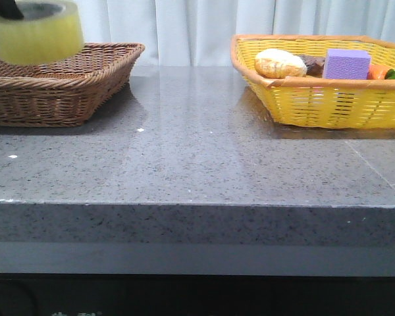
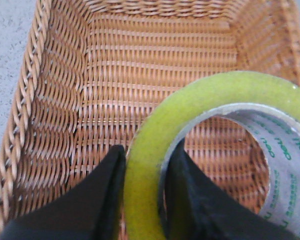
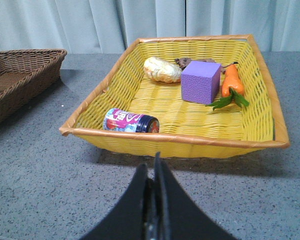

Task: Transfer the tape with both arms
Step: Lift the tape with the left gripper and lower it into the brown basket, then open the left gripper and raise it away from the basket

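Observation:
The tape, a wide yellow translucent roll with a white core printed in green, hangs above the brown wicker basket at the far left. My left gripper is shut on the tape, one finger outside the roll and one inside the core, over the basket's floor. Only a bit of a black finger shows in the front view. My right gripper is shut and empty, well above the grey table in front of the yellow basket.
The yellow basket at the right holds a purple block, a bread-like item, an orange carrot and a lying can. The table's front edge runs across the front view.

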